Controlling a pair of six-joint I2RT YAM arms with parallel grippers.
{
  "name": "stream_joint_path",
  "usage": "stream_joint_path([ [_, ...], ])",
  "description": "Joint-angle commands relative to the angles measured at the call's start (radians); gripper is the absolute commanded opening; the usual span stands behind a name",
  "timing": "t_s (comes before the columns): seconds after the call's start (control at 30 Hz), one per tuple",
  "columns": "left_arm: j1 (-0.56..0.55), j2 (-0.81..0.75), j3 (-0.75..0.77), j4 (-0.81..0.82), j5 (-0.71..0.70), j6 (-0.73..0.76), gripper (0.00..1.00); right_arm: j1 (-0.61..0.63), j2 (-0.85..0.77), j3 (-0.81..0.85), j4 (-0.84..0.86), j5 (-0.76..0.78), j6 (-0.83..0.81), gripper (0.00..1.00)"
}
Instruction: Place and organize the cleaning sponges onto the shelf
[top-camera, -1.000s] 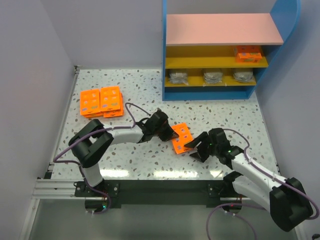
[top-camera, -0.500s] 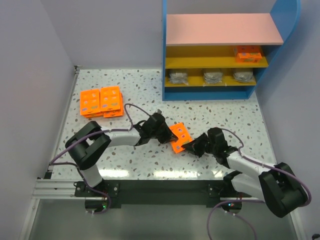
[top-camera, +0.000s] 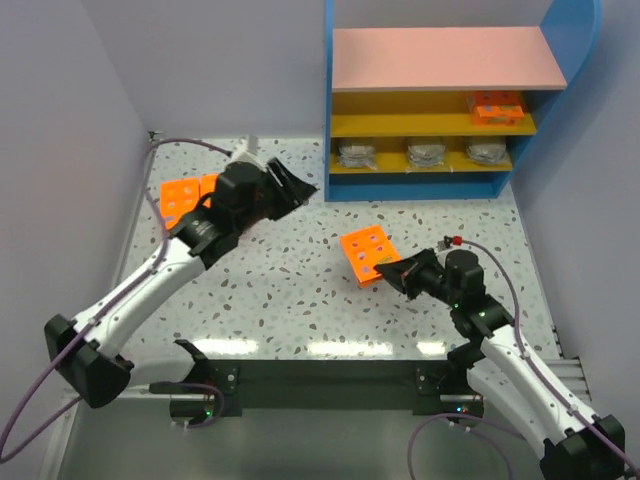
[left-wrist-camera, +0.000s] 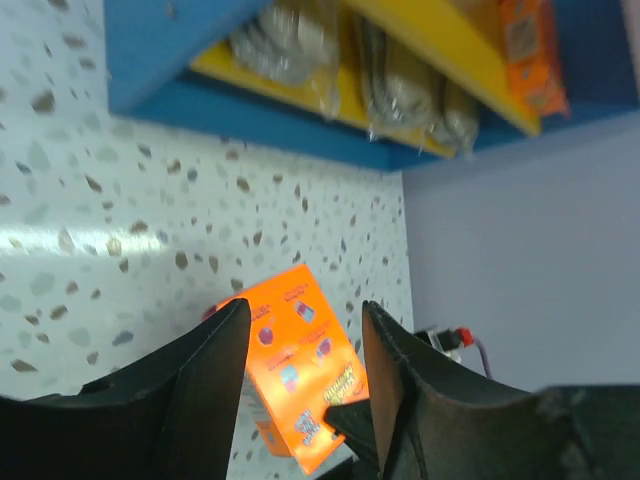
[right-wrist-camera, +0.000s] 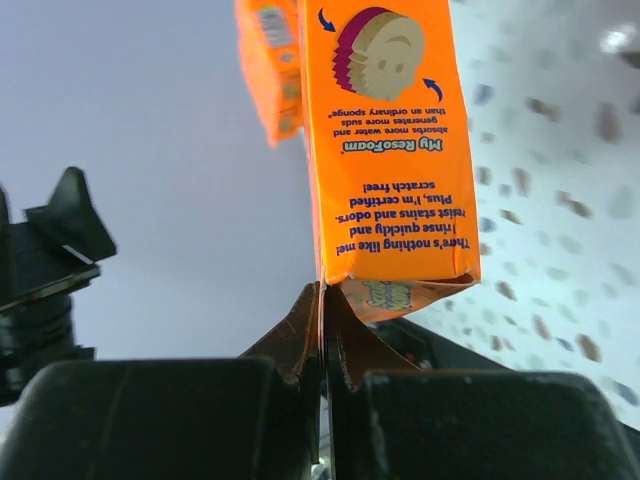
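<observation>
An orange sponge pack (top-camera: 366, 254) hangs tilted above the table's middle. My right gripper (top-camera: 388, 271) is shut on its near edge. In the right wrist view the jaws (right-wrist-camera: 323, 300) pinch a thin seam of that pack (right-wrist-camera: 385, 140). My left gripper (top-camera: 298, 192) is raised at the back left, open and empty. In its wrist view the held pack (left-wrist-camera: 300, 360) shows far below, between its fingers (left-wrist-camera: 190, 390). The blue shelf (top-camera: 590, 60) holds one orange pack (top-camera: 497, 107) on its upper yellow board. Three wrapped grey pads (top-camera: 428, 152) lie on the lower board.
More orange packs (top-camera: 182, 198) lie on the table at the back left, partly hidden by my left arm. The shelf's pink top board (top-camera: 440, 58) is bare. Grey walls close in the left and right sides.
My left gripper opened, let go of the orange pack and rose away to the back left. My right gripper shut on the pack's edge and lifted it well clear of the table.
</observation>
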Motion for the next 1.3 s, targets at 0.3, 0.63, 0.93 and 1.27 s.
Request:
stream_joint_path([
  [0.3, 0.1, -0.164, 0.117, -0.221, -0.172, 0.23, 0.62, -0.228, 0.161, 0.421, 0.118, -0.055, -0.026, 0.0],
  [0.63, 0.101, -0.254, 0.043, -0.254, -0.184, 0.23, 0.66, -0.427, 0.469, 0.688, 0.249, -0.183, -0.068, 0.0],
  [0.93, 0.103, -0.271, 0.013, -0.26, -0.171, 0.216, 0.66, -0.461, 0.754, 0.799, 0.428, -0.167, -0.014, 0.0],
  [1.27, 0.11, -0.283, 0.013, -0.299, -0.215, 0.234, 0.69, -0.486, 1.008, 0.995, 0.477, -0.127, 0.01, 0.0],
])
